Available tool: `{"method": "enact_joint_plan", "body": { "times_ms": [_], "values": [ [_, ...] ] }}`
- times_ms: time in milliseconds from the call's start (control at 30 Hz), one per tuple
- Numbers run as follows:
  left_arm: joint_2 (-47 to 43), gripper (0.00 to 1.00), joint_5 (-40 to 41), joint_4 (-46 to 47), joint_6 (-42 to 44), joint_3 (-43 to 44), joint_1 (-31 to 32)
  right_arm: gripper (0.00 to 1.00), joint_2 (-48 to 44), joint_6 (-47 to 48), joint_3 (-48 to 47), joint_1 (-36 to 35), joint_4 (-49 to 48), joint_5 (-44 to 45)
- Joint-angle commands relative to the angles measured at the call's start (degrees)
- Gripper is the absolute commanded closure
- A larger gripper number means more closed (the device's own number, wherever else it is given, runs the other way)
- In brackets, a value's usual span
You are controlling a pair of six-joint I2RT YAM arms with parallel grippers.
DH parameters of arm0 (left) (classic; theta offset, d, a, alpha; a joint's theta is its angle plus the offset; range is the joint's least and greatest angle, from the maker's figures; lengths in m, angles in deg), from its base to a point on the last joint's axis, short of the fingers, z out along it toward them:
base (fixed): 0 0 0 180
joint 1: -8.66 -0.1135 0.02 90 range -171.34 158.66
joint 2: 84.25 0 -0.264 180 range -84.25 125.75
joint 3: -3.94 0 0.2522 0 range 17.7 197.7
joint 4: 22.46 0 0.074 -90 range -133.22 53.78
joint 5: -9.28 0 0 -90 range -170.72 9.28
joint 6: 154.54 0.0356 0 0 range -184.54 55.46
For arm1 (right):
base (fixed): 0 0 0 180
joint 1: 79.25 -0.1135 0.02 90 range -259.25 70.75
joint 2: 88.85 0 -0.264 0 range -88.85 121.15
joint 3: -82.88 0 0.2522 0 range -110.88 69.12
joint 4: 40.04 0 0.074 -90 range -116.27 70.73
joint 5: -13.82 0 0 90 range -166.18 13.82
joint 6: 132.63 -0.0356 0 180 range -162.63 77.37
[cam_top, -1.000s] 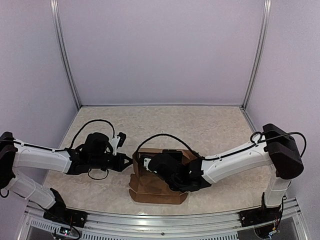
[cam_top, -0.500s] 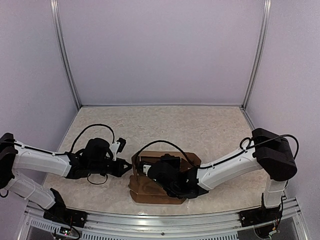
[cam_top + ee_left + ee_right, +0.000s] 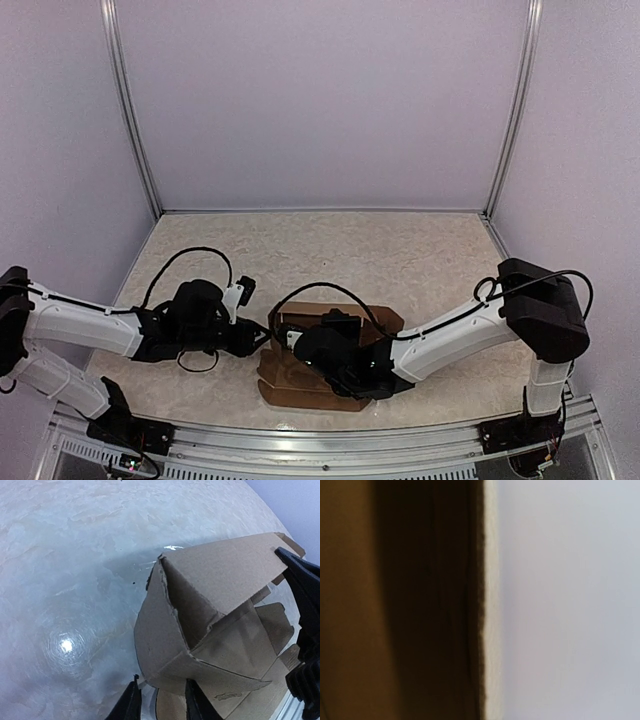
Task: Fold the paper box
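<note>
The half-folded paper box (image 3: 290,388) sits on the table (image 3: 420,250) near its front edge, between the two arms. The left gripper (image 3: 262,336) is at the box's left side with its fingers (image 3: 131,705) slightly apart, and the box's lower left corner is just above the gap between them. The right gripper (image 3: 315,355) is closed and reaches over the top of the box from the right, so close that its wrist view shows brown cardboard across its whole left half.

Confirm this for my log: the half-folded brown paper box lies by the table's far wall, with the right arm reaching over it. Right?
No. The paper box lies at the near edge of the table, not by the far wall; the top external view shows it. The right arm does reach over it.
</note>
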Motion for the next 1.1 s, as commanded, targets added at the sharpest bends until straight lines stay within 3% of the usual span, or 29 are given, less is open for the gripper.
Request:
{"method": "enact_joint_plan", "body": {
  "times_ms": [0,267,567,933,1067],
  "values": [
    [1.78,0.6,1.34,2.19,0.64,0.4,1.04,1.0,0.28,-2.43,-0.5,-0.69,2.45,0.12],
    [4.03,0.39,4.93,4.01,1.79,0.79,1.65,1.0,-0.9,-5.15,-0.59,-0.94,4.82,-0.48],
    [7.45,0.31,6.08,7.18,2.6,2.53,2.79,1.0,-1.24,-7.06,-0.47,-1.06,6.39,-1.04],
    [11.63,0.28,10.25,9.81,1.86,4.98,4.81,1.0,-0.75,-8.72,-0.99,-1.18,7.74,-1.74],
    [12.59,0.33,11.32,10.66,1.62,5.74,4.91,1.0,-1.36,-10.23,-0.99,-1.18,8.46,-2.61]
  ]
}}
